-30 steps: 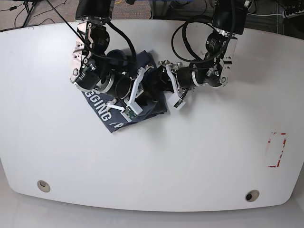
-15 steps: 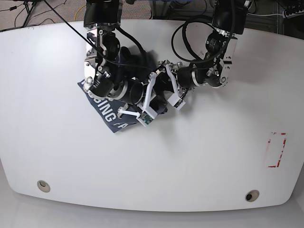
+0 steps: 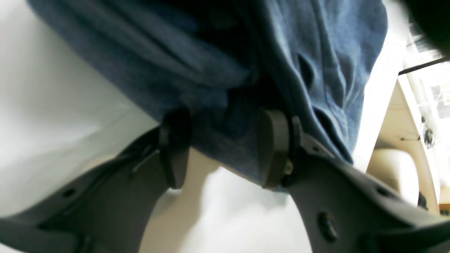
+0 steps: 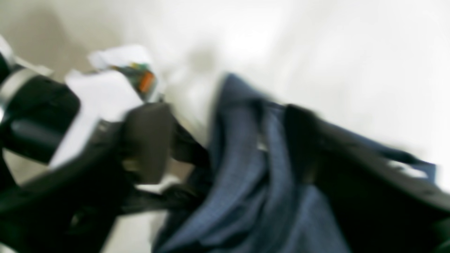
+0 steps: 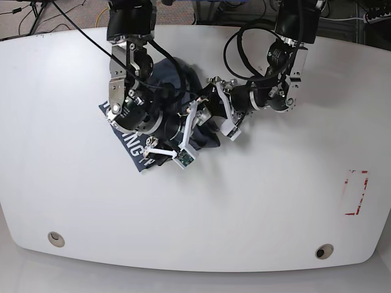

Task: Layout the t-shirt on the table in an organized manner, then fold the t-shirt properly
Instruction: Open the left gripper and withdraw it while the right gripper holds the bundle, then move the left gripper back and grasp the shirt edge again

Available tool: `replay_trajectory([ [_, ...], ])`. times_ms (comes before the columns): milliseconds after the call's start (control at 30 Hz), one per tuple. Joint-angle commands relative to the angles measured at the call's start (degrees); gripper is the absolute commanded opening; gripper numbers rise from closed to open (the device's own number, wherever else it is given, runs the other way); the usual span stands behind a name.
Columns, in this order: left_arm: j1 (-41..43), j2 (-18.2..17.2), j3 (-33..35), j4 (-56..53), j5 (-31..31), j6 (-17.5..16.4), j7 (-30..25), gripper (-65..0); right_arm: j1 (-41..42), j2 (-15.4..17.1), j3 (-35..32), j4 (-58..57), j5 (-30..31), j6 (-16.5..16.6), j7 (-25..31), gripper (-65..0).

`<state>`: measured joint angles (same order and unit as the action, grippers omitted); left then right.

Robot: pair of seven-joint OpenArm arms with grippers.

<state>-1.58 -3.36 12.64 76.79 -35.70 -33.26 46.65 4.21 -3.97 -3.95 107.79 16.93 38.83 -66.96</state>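
The dark navy t-shirt (image 5: 174, 73) lies bunched on the white table (image 5: 256, 201) between my two arms, with part of its white lettering (image 5: 131, 143) showing at lower left. My left gripper (image 5: 214, 113) is at the shirt's right edge. In the left wrist view it (image 3: 225, 151) is part open at a thick fold of the t-shirt (image 3: 218, 70) just above the table. My right gripper (image 5: 174, 140) is over the shirt's lower part. In the blurred right wrist view it (image 4: 225, 140) stands open, with the t-shirt (image 4: 242, 175) against one finger only.
Two metal grommet holes sit near the front edge, one left (image 5: 56, 238) and one right (image 5: 324, 251). A red-outlined rectangle (image 5: 356, 192) marks the right side. Black cables hang from both arms at the back. The left arm's white camera housing (image 4: 105, 88) is close by.
My right arm has swung right and down over the shirt, covering more of the lettering. The shirt lies slightly wider between the arms. The left arm has shifted only slightly.
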Motion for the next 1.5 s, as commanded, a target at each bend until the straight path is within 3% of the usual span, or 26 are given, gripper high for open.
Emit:
replay_trajectory([
  [0,-0.7,0.4,0.2,0.4,1.4,0.5,0.6,-36.3,-0.2,-0.8,-0.7,4.1,4.6,1.2,1.2,-9.8],
  [367,-0.6,-0.5,-0.5,6.9,0.9,0.3,0.8,-36.3,-3.7,1.6,5.7,6.5,4.6,1.2,1.3,-10.9],
  [500,0.1,-2.6,-2.6,11.2,0.4,0.3,1.2,-36.3,-3.7,2.3,9.4,6.4,4.7,1.2,1.3,-17.9],
  [700,1.2,-5.5,-7.1,16.1,-4.1,0.3,2.5,-36.3,-3.3,3.5,10.9,5.3,4.7,1.2,1.7,-33.5],
  [833,2.6,-9.5,-11.9,19.3,-8.2,0.3,2.4,-36.3,-1.4,3.2,10.7,2.4,4.6,1.2,2.8,-44.9],
  [933,3.7,-12.0,-16.6,20.8,-10.8,0.3,2.4,-36.3,-0.7,3.1,10.1,-1.9,4.6,1.2,5.3,-49.0],
  [1200,5.8,-17.5,-25.7,22.2,-17.4,0.2,2.4,-36.3,1.1,3.1,5.4,-14.7,4.3,1.2,14.4,-49.6],
  [1467,5.8,-18.3,-26.1,22.2,-20.8,0.2,2.4,-36.3,1.2,3.4,0.4,-24.0,4.0,1.2,22.6,-49.6],
])
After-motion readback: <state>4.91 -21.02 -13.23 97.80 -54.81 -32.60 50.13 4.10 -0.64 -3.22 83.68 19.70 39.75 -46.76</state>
